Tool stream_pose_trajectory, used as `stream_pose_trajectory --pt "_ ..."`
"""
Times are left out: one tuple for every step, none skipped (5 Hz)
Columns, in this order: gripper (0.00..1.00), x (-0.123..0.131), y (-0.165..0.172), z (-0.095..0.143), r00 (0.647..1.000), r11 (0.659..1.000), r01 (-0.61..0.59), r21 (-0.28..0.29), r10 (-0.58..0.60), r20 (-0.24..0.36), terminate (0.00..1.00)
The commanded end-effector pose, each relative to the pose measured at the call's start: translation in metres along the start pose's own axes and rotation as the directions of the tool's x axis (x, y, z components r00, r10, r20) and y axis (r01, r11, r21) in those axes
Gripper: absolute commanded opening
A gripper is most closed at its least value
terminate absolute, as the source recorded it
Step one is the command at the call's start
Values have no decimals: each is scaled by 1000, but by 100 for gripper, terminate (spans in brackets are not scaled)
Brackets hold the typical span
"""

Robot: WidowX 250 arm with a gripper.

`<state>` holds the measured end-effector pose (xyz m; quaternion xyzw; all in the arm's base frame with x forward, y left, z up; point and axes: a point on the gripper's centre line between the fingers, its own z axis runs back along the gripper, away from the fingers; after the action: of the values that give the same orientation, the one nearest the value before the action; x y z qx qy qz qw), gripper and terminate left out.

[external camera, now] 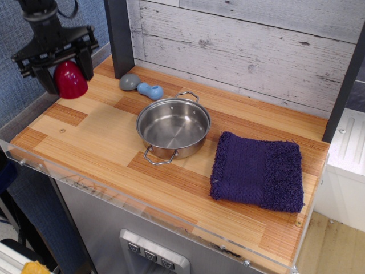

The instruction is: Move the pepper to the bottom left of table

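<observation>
The pepper [70, 80] is held between the two black fingers of the gripper [61, 71], which is fairly wide open around it, at about ten o'clock on the table [102, 142], over the far left edge. Whether the pepper's base is touching the wood or is carried just above it cannot be told from this view.

The bottom left of the table, near eight o'clock by the clear acrylic edge [114, 194], is judged not yet reached; a travel toward the near side is thought to be needed before release.

Several risks are judged from this position. The pepper is held very close to the left rim, beside the blue textured wall [28, 85]; if it is released here, or carried further toward nine o'clock, it could roll off that side, since its domed, glossy body is expected to be slippery and unstable. A loosened grip on such a smooth surface could let it slip out during travel. If the pepper is set down tilted, it may roll toward the acrylic edge. The steel pot [173, 127] at the centre and the blue-grey toy [141, 87] at twelve o'clock are well apart from the likely path, as is the purple cloth [258, 171] at four o'clock, so a collision is judged unlikely.
</observation>
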<state>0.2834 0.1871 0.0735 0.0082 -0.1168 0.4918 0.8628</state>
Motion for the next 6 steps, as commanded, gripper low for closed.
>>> stream_pose_trajectory --pt "0 -6 37 -4 999 1000 -14 -2 14 35 0" --pt "0 -16 42 -17 1000 1000 4 19 -3 -1 0" --pt "0 -24 42 -28 998 1000 17 22 -16 -57 0" --pt "0 -28 41 -33 996 1000 14 16 -12 -86 0" --pt "100 -31 43 -33 992 999 -30 22 32 -119 0" --pt "100 -31 43 -34 992 999 -32 28 35 -120 0"
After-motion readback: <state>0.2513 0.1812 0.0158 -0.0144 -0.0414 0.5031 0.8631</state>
